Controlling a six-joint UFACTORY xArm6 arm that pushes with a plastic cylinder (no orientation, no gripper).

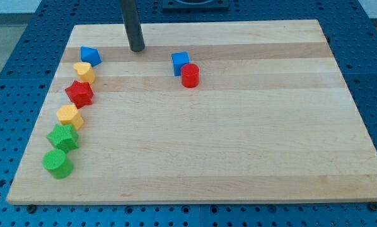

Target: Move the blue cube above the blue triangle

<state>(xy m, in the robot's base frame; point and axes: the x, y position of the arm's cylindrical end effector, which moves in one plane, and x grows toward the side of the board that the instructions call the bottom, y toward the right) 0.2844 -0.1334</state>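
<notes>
The blue cube [180, 62] is small with a lighter top face, near the top middle of the table [239, 139], touching the red cylinder [190, 75] at its lower right. The blue triangle [89, 55] lies well apart at the view's left, above a yellow block [84, 72]. The end effector is only a dark rod without jaws, and my tip [137, 48] rests between both blue blocks, touching neither.

Dark rod upright, my tip [137, 48] at the view's top
</notes>
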